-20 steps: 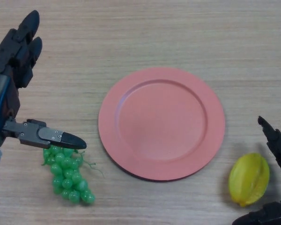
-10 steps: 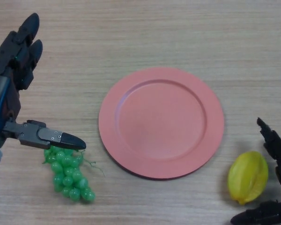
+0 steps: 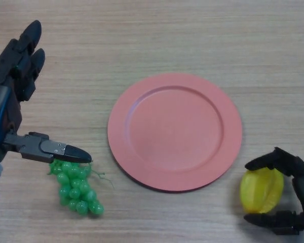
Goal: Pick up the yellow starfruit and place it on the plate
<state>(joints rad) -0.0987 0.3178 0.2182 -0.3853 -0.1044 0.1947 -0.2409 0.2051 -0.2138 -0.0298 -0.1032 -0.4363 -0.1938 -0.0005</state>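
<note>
Right hand (image 3: 294, 192) around starfruit (image 3: 261, 190)

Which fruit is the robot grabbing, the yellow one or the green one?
The yellow starfruit: the right hand curls around it. The green grapes lie free under the open left hand.

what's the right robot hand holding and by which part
The right robot hand grips the yellow starfruit, fingers over its far side, thumb at its near end.

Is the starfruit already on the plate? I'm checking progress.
No, the starfruit lies on the table beside the plate, with the right hand curled round it.
</note>
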